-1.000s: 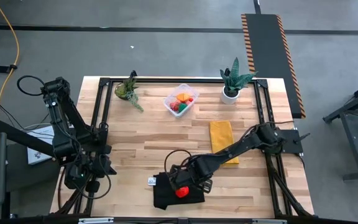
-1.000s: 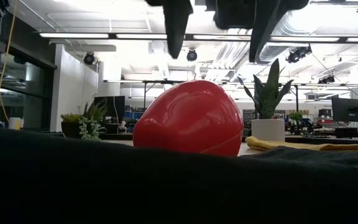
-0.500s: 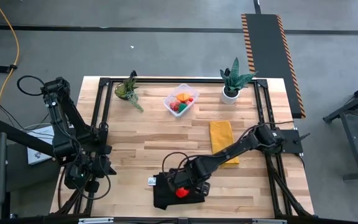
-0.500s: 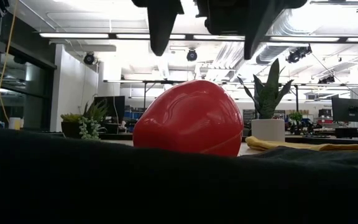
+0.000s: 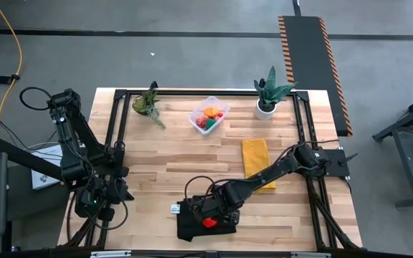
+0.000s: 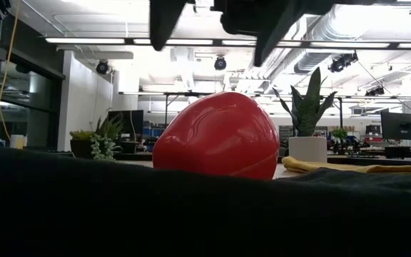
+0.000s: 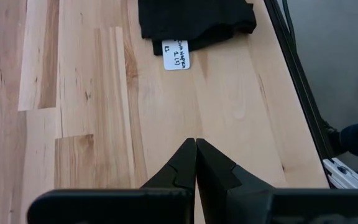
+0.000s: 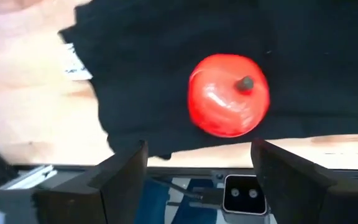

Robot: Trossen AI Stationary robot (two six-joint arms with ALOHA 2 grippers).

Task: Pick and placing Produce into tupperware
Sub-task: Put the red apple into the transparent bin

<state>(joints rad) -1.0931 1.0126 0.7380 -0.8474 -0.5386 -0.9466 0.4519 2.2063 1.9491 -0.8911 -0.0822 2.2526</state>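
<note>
A red round produce piece (image 8: 229, 94) with a dark stem spot lies on a black cloth (image 8: 166, 62) near the table's front edge (image 5: 208, 222). My right gripper (image 8: 197, 180) hangs open above it, touching nothing; in the low view its fingers (image 6: 166, 18) stand over the red piece (image 6: 216, 135). The clear tupperware (image 5: 208, 115) sits at the far middle with several produce pieces in it. My left gripper (image 7: 196, 163) is shut and empty above bare wood at the front left (image 5: 99, 208).
A leafy plant (image 5: 148, 102) stands far left of the tub and a potted plant in a white pot (image 5: 267, 97) far right. A yellow cloth (image 5: 255, 159) lies right of centre. A white tag (image 7: 176, 55) sticks out from the black cloth's edge.
My right gripper has turned a little about its wrist above the red piece, and its fingers have shifted toward the table's left edge. It stays open. The red piece and the black cloth have kept still.
</note>
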